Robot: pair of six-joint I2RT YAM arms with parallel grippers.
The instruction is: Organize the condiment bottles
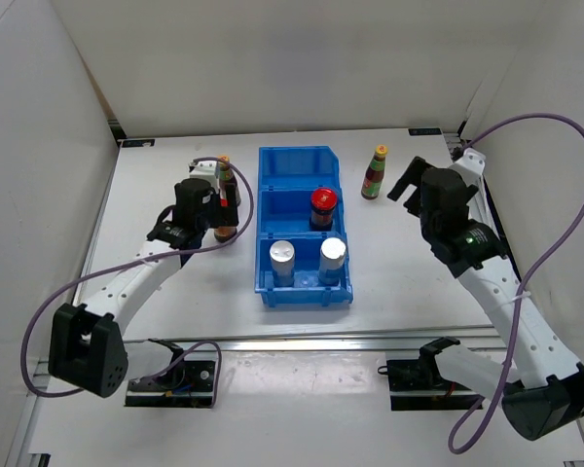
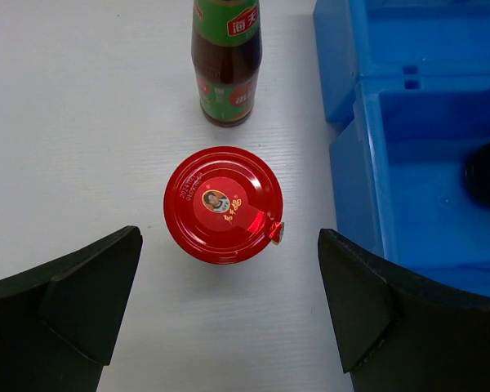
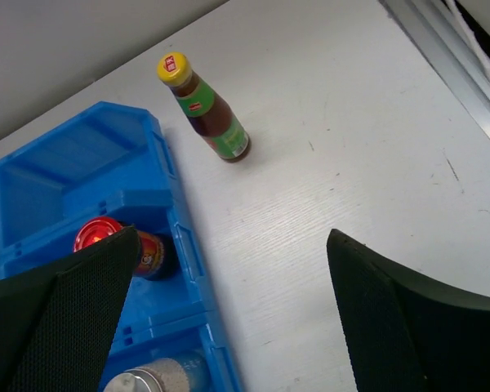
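The left gripper [image 2: 229, 235] hangs wide open and empty over the jar [image 2: 223, 204] beside the bin [image 2: 367, 163], so it likely must descend and close next; the right gripper [image 3: 233, 237] also gapes empty.

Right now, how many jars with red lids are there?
2. One jar stands in the bin's middle compartment. The other jar stands on the table left of the bin, under the open left gripper. I see no others.

I watch the blue bin [image 1: 294, 167] from high above; left wrist looks straight down, close on its left; right wrist slants across it.
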